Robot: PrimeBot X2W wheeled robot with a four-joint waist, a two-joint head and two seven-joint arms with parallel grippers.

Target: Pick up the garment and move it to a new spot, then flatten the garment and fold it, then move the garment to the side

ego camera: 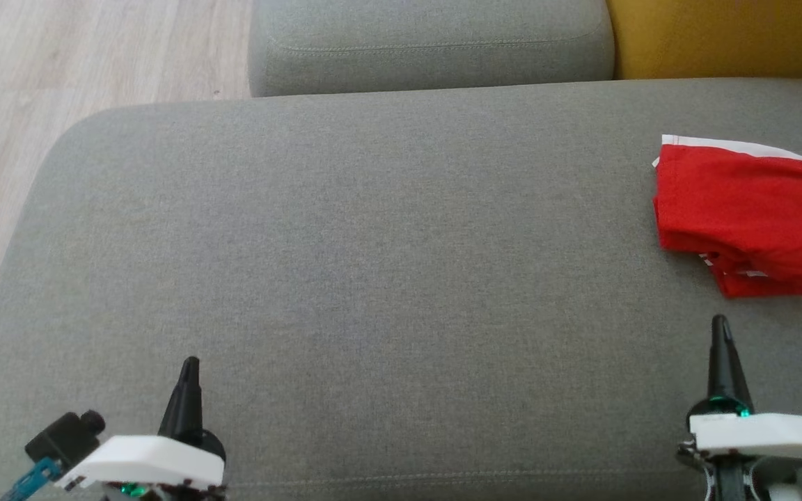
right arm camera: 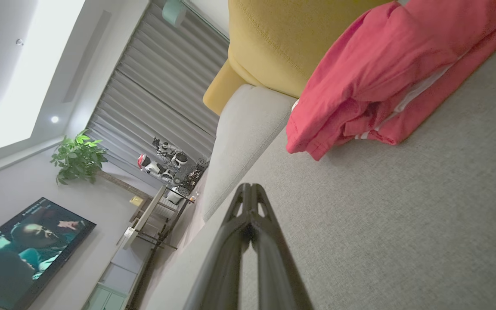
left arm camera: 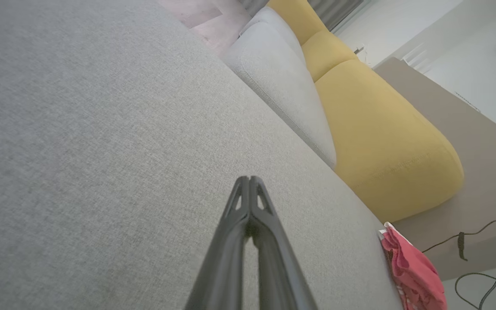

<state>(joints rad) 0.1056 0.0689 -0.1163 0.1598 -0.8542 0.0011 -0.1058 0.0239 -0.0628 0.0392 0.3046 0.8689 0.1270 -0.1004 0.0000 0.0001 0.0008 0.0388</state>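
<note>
Folded red garment (ego camera: 742, 209) on the grey sofa seat (ego camera: 373, 243), ahead of and apart from the closed, empty right gripper (ego camera: 720, 321), well off to the right of the closed, empty left gripper (ego camera: 191, 363), with a television (right arm camera: 24, 254) and potted plant (right arm camera: 78, 157) in the right wrist view and black cables (left arm camera: 485, 284) in the left.

No text is legible (the television screen (right arm camera: 24, 249) is too blurred).

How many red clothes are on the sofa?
1. The red garment lies folded on the right side of the grey sofa, near the yellow cushion. Part of it runs off the picture's edge, so more could be hidden.
</note>
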